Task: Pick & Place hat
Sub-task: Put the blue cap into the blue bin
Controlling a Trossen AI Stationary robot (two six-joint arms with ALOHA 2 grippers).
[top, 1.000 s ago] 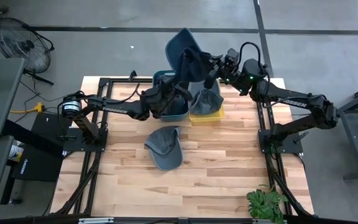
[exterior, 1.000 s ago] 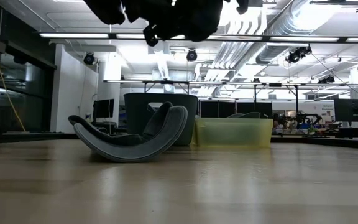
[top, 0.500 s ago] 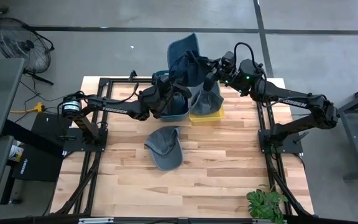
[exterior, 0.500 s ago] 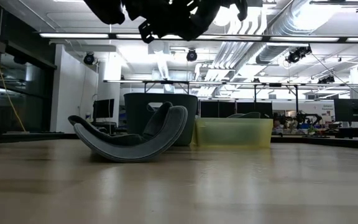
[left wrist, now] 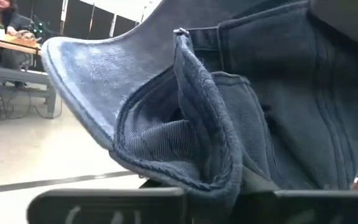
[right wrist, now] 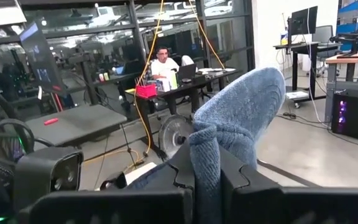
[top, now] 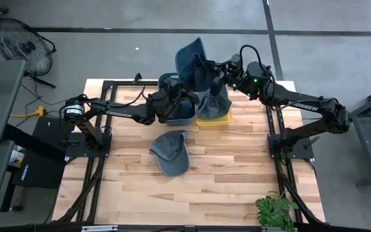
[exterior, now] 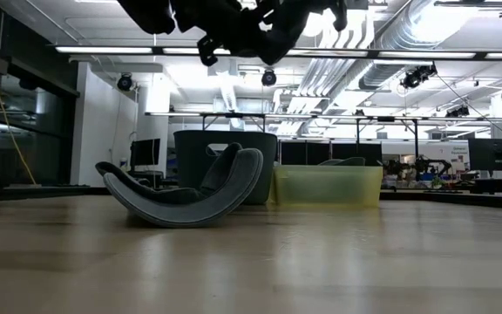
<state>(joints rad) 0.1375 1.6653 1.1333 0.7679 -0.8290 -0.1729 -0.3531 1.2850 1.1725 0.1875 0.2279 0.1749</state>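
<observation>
Left tool (top: 184, 90) behind the held blue hat (top: 192, 61); blue bin (top: 176, 116) mostly under the arm.

1. The left pincer (top: 187, 82), wide apart a second ago, now clamps the blue hat (top: 192, 61).
2. The hat sits lower and nearer the right pincer (top: 201, 66) than before, above the bins.
</observation>
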